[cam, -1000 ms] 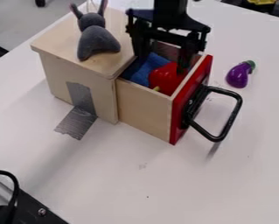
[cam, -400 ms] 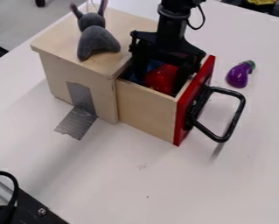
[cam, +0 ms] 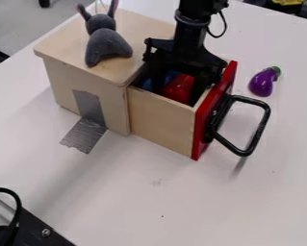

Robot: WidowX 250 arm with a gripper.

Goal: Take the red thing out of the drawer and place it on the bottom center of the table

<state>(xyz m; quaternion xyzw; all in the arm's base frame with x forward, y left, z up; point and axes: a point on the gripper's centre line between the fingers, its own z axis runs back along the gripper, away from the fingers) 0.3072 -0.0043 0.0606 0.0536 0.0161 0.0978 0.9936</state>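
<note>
1. The black two-finger gripper (cam: pixel 177 86) hangs down into the open, light-wood drawer with a red front (cam: pixel 160 120).
2. Its fingers stand well apart; whether they touch the glossy red rounded toy (cam: pixel 179 89) I cannot tell.
3. That red toy lies inside the drawer, between the fingers.
4. A purple toy eggplant (cam: pixel 262 83) lies on the white surface (cam: pixel 130 192), right of the drawer.

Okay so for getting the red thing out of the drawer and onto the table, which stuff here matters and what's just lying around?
For the job:
- glossy red object
- open wooden drawer with red front
- black gripper
- white table

Just lying about:
- grey plush toy with long ears
- purple toy eggplant with green top
</note>
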